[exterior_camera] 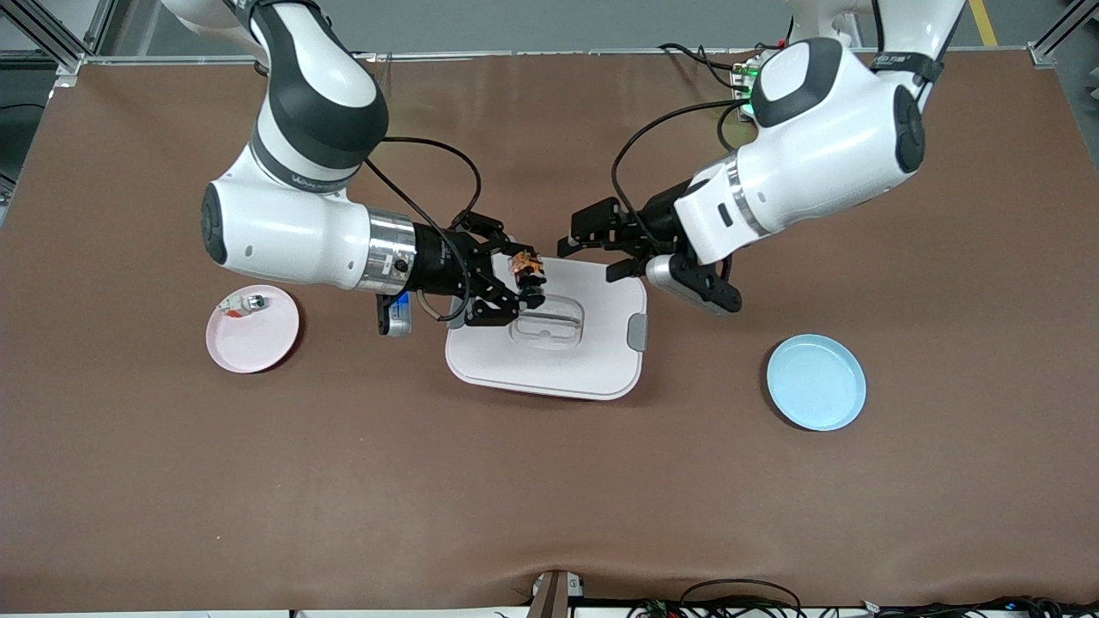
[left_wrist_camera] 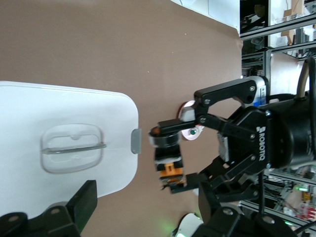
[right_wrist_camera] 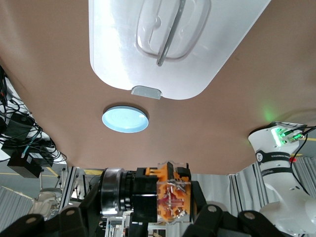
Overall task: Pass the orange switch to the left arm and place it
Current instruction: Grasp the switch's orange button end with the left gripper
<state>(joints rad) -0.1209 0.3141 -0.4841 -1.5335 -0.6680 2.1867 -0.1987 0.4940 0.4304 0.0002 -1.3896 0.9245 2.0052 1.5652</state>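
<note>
- One box [exterior_camera: 549, 343] sits mid-table, lid on.
- Two plates: a blue plate [exterior_camera: 816, 382] toward my left arm's end, a pink plate [exterior_camera: 253, 330] toward my right arm's end, holding one small silver part [exterior_camera: 243, 304].
- One switch [exterior_camera: 527, 273], clamped in my right gripper [exterior_camera: 515, 279] over the box's edge.
- My left gripper [exterior_camera: 601, 245] hangs tilted over the box's rim, fingers spread, facing the switch.
</note>
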